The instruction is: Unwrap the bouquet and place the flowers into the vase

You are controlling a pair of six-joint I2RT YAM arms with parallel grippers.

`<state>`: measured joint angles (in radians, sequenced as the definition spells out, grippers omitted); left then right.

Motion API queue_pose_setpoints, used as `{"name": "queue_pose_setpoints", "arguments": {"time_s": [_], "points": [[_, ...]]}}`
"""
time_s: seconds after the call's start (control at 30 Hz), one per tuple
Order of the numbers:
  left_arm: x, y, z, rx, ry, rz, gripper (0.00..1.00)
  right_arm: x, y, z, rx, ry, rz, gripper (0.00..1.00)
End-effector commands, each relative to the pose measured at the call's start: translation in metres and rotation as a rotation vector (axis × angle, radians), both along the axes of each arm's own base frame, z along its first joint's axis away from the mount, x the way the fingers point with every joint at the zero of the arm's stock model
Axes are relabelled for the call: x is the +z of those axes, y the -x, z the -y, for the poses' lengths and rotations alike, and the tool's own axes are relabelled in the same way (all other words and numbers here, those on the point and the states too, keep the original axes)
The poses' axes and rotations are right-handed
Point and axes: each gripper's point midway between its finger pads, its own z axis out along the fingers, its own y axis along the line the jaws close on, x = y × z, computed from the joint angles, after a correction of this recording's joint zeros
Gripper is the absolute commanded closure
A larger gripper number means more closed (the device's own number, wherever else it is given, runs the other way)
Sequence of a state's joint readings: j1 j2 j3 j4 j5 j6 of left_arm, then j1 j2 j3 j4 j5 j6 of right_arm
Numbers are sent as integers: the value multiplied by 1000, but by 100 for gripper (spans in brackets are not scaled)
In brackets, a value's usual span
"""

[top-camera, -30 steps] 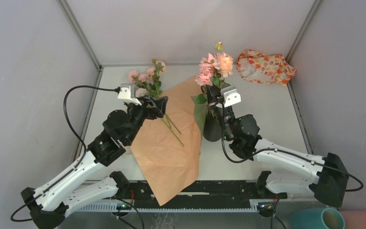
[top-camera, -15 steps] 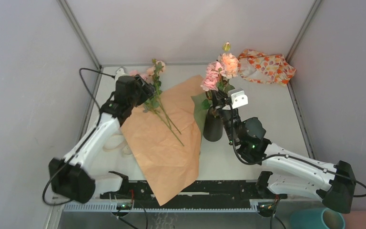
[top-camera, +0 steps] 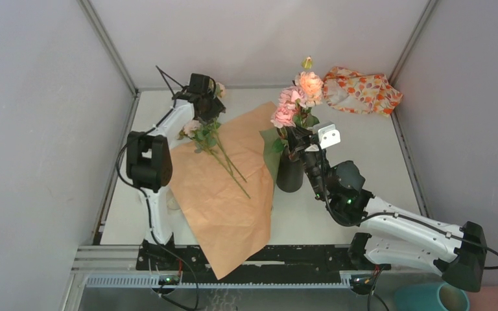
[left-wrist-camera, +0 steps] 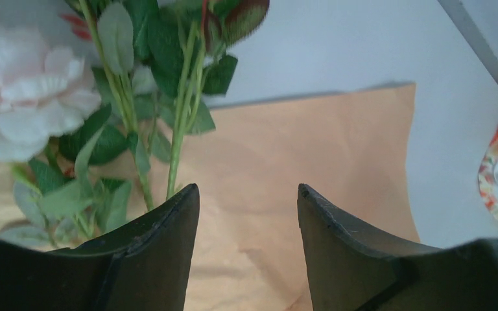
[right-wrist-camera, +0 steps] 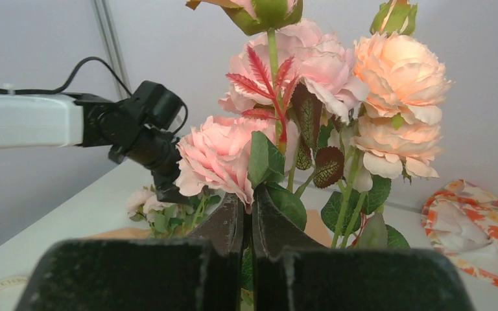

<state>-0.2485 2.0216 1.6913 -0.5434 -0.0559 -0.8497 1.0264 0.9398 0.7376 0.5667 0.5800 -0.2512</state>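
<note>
right pincer pinches the bunch standing in the vase. left pincer, spread, hovers by loose flowers left of the vase; likely grasp those next.

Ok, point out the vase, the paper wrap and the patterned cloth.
vase [top-camera: 289, 177], top view, on its black side wall.
paper wrap [top-camera: 227, 210], top view, on the bare middle of the sheet.
patterned cloth [top-camera: 362, 91], top view, on its middle folds.
</note>
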Motion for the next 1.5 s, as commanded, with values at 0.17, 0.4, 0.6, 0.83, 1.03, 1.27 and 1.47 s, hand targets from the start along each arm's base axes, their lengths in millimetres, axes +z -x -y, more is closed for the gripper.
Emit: {"name": "queue_pose_setpoints", "arguments": {"time_s": [0.17, 0.4, 0.6, 0.83, 1.03, 1.27, 1.47], "points": [[-20, -34, -35, 93, -121, -118, 39, -3, 6, -9, 51, -20, -21, 93], [-47, -45, -39, 92, -119, -156, 40, -2, 8, -10, 69, -35, -29, 92], [-65, -45, -36, 73, -115, -178, 43, 2, 12, -8, 83, -53, -27, 90], [-72, -46, -31, 51, -96, -177, 64, 2, 17, -11, 107, -60, -33, 90], [-54, -40, -36, 54, -111, -135, 99, 1, 21, -14, 120, -57, -37, 88], [20, -23, -55, 99, -154, 57, 100, 0, 23, -17, 127, -56, -41, 74], [89, -6, -66, 110, -211, 219, 100, -2, 22, -19, 129, -60, -49, 56]]}}
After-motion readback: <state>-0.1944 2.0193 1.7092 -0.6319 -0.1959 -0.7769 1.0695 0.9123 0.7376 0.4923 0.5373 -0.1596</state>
